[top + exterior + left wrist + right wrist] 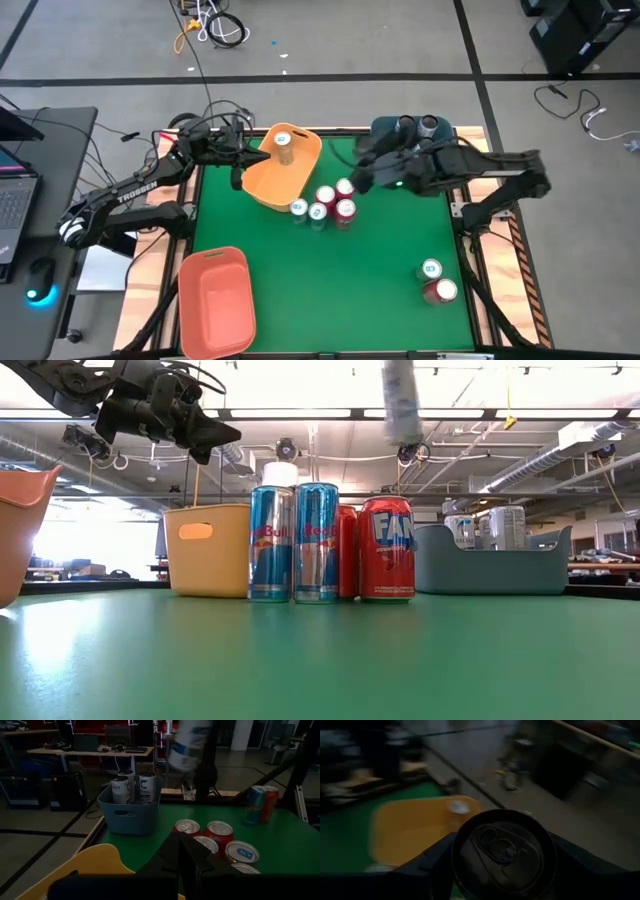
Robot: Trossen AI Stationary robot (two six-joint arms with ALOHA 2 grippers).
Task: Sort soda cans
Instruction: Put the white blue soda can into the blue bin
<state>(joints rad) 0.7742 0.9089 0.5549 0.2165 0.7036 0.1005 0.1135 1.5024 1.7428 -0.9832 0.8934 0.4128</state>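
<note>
My right gripper [362, 172] is shut on a pale soda can [190, 742], high over the table between the yellow bin [300, 175] and the blue-grey bin [445, 130]. In the low view only the can [400, 400] shows, far above the standing cans. A cluster of red and blue-silver cans [322, 205] stands upright mid-table. One can [283, 140] stands in the yellow bin, and several [131, 787] stand in the blue-grey bin. My left gripper [240, 170] hovers shut beside the yellow bin's left wall. My right gripper pinches the can's side wall [462, 870] between its two fingers [432, 857], one on each side. The can's top [502, 847] faces back toward the wrist. The can is lifted clear of the table and hangs nearly upright, slightly tilted.
An orange bin [215, 305] lies at the near left. Two more cans [435, 282] stand near the right edge. Bare green mat lies between the cluster and the near edge.
</note>
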